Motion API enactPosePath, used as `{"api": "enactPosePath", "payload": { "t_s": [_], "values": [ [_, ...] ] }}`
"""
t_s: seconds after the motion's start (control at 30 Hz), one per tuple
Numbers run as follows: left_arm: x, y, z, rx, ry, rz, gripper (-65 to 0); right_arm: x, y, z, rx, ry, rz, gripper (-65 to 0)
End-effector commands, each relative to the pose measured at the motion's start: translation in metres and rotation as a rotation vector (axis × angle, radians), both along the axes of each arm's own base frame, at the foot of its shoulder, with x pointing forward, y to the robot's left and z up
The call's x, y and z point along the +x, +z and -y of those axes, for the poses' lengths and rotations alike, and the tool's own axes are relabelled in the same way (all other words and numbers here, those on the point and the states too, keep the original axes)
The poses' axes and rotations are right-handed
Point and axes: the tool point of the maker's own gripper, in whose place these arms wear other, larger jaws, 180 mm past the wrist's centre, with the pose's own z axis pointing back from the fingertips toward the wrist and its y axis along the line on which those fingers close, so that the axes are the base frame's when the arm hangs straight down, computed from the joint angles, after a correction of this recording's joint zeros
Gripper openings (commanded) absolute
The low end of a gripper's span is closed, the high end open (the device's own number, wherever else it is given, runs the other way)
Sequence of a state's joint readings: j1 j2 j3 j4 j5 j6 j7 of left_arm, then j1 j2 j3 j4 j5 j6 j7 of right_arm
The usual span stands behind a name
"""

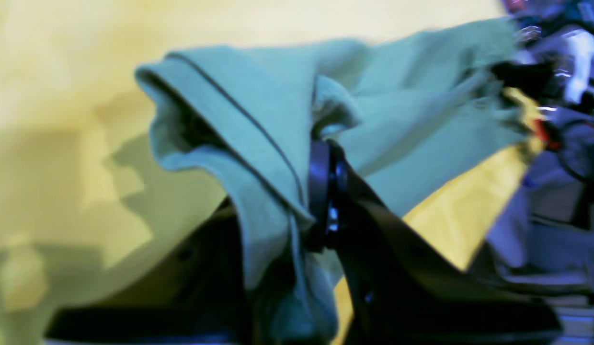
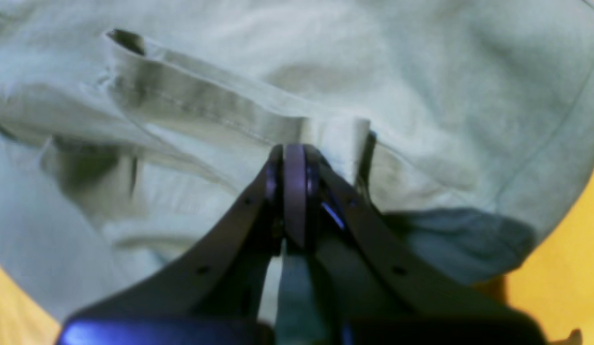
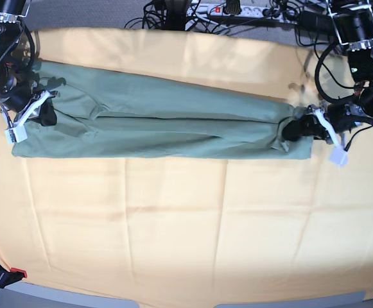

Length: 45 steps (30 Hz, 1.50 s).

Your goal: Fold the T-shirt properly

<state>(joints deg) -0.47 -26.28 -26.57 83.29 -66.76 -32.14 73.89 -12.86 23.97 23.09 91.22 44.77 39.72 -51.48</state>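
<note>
The sage-green T-shirt (image 3: 160, 122) lies pulled out into a long band across the upper part of the table. My left gripper (image 3: 296, 128) is at its right end in the base view. In the left wrist view that gripper (image 1: 325, 191) is shut on a bunched fold of the T-shirt (image 1: 258, 120), lifted off the surface. My right gripper (image 3: 45, 114) is at the band's left end. The right wrist view shows this gripper (image 2: 294, 163) shut on a hemmed edge of the T-shirt (image 2: 421, 72), which fills nearly the whole view.
A large pale yellow-orange cloth (image 3: 186, 218) covers the table under the T-shirt. Black cables and a power strip (image 3: 231, 9) run along the far edge. A red-tipped clamp (image 3: 13, 274) sits at the front left corner.
</note>
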Motion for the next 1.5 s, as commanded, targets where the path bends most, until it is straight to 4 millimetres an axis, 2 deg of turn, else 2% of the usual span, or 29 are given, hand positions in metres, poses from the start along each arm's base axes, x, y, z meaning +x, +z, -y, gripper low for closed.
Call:
{"api": "enactPosePath", "payload": {
  "t_s": [0.0,0.1,0.2,0.4,0.53,0.6,1.03,1.1,1.27,1.47],
  "values": [
    [0.011,0.018,-0.014,0.039,0.018,0.053,-65.0,0.004,0.009,0.006,-0.025,0.009,0.021,-65.0],
    [0.011,0.021,-0.025,0.074,0.026,0.048,-65.0,0.004,0.009,0.006,-0.024,0.009,0.021,-65.0],
    [0.012,0.023,-0.023,0.058,0.024,0.055,-65.0,0.004,0.009,0.006,-0.024,0.009,0.021,-65.0],
    [0.011,0.035,-0.007,-0.054,0.002,0.084,-65.0,0.004,0.009,0.006,-0.024,0.009,0.021,-65.0],
    [0.004,0.054,0.013,-0.173,-0.087,0.140,-65.0,0.004,0.009,0.006,-0.024,0.009,0.021,-65.0],
    [-0.002,0.051,0.018,-0.169,-0.129,0.139,-65.0,0.004,0.009,0.006,-0.025,0.009,0.021,-65.0],
    [0.000,0.048,0.029,-0.237,-0.091,0.088,-65.0,0.004,0.009,0.006,-0.025,0.009,0.021,-65.0],
    [-0.002,0.044,0.038,-0.244,-0.113,0.073,-65.0,0.004,0.009,0.006,-0.025,0.009,0.021,-65.0],
    [-0.015,0.030,0.075,-0.247,-0.237,0.009,-65.0,0.004,0.009,0.006,-0.025,0.009,0.021,-65.0],
    [-0.030,0.039,0.115,-0.226,-0.404,0.060,-65.0,0.004,0.009,0.006,-0.025,0.009,0.020,-65.0]
  ]
}}
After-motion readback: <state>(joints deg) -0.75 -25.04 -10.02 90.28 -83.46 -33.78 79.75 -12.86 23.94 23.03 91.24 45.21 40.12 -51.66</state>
